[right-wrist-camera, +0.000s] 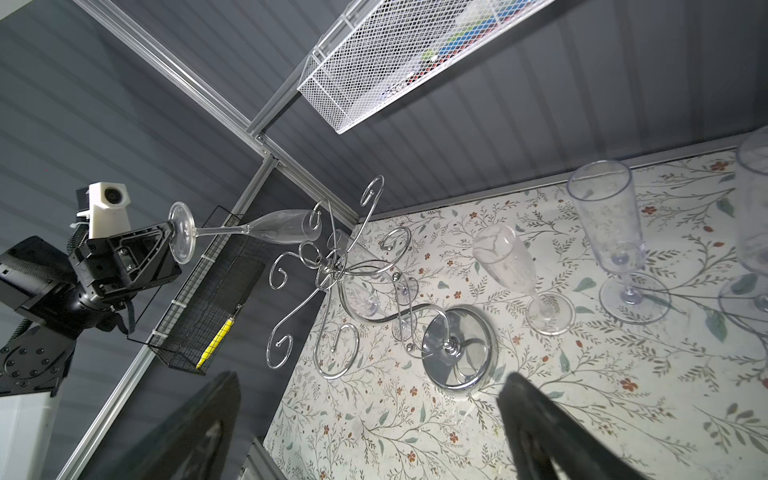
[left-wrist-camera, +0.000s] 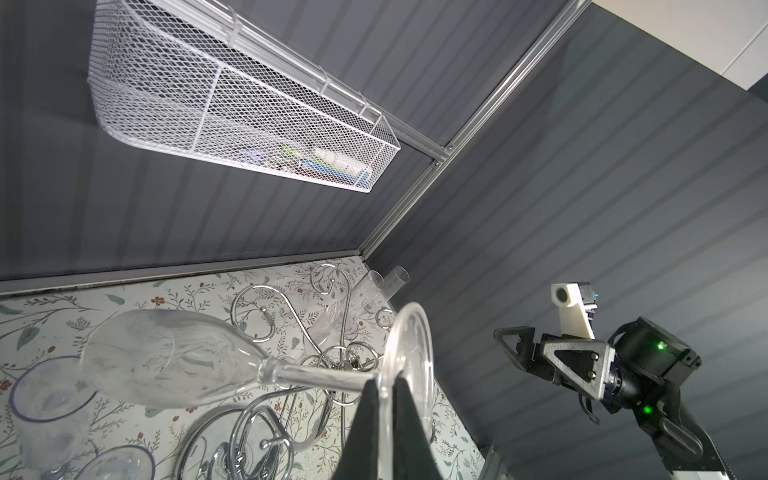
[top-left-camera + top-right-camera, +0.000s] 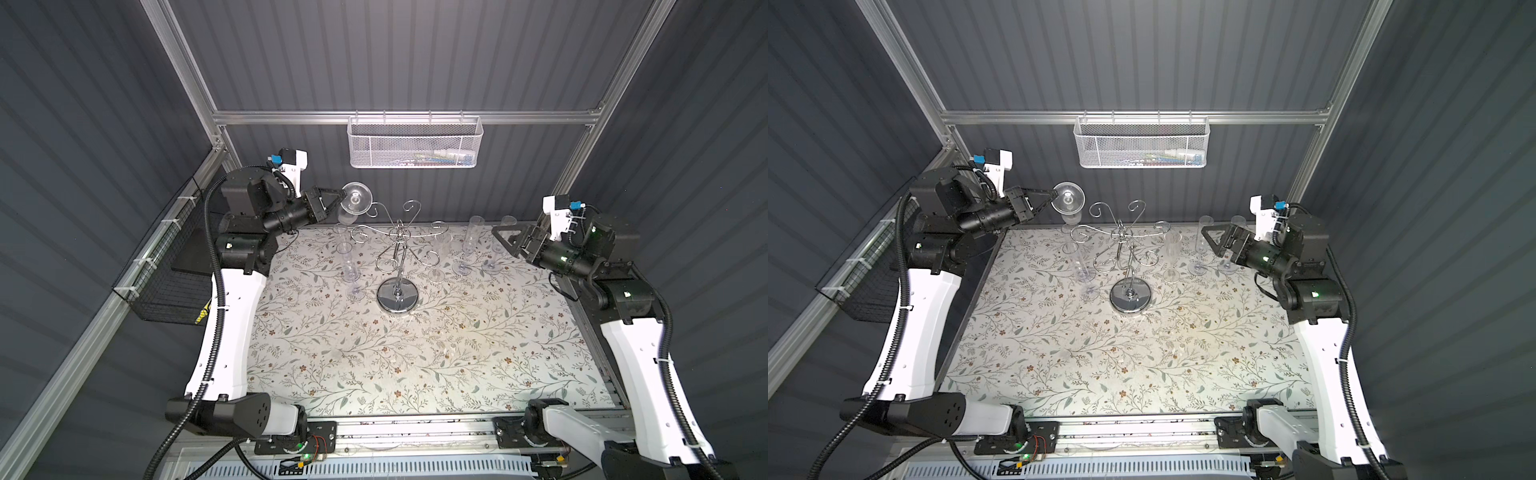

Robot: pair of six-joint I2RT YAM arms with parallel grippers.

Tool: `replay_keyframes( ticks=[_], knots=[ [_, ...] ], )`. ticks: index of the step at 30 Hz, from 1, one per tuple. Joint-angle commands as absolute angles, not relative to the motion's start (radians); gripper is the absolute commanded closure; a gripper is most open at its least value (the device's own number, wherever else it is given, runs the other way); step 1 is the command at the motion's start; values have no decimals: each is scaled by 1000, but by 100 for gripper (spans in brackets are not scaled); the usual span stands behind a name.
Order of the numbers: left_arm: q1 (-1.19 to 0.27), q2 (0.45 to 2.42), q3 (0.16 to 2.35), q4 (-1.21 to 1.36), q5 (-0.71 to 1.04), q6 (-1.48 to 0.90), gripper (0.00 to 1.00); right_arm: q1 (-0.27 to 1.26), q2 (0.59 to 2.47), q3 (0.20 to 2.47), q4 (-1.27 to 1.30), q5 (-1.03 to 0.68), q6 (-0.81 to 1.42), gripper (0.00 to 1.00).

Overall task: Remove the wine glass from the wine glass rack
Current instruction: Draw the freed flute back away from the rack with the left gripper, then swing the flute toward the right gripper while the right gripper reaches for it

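My left gripper (image 3: 338, 202) (image 3: 1054, 194) (image 2: 386, 380) is shut on the rim of the round foot of a clear wine glass (image 3: 355, 198) (image 3: 1068, 196) (image 2: 166, 361). It holds the glass tilted in the air at the back left. The glass's bowl (image 1: 282, 227) lies against a spiral tip of the chrome wine glass rack (image 3: 397, 296) (image 3: 1131, 296) (image 1: 457, 345); I cannot tell if they touch. No other glass hangs on the rack's arms (image 2: 257, 299). My right gripper (image 3: 500, 240) (image 3: 1209, 237) (image 1: 372, 378) hangs open and empty at the back right, apart from the rack.
Several clear flutes stand on the floral table around the rack, at its left (image 3: 351, 270) and right (image 3: 467, 249) (image 1: 615, 232). A white mesh basket (image 3: 415, 141) hangs on the back wall. On the left rail is a black wire basket (image 3: 166, 286).
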State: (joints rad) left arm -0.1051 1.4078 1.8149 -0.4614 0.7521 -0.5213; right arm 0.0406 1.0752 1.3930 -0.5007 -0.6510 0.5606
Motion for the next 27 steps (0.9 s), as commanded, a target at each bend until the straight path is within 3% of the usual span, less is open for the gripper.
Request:
replay_keyframes(
  ticks=[1, 8, 22, 27],
  knots=[
    [-128, 1368, 1860, -413, 782, -435, 100, 36, 1072, 1416, -503, -635, 555, 1],
    [-367, 1400, 1981, -584, 616, -149, 100, 36, 1072, 1415, -364, -730, 638, 1],
    [-888, 1428, 1930, -527, 138, 398, 100, 36, 1092, 1500, -383, -804, 664, 1],
    [-994, 1447, 1866, -443, 45, 519, 100, 35, 1076, 1482, -383, -849, 657, 1]
  ],
)
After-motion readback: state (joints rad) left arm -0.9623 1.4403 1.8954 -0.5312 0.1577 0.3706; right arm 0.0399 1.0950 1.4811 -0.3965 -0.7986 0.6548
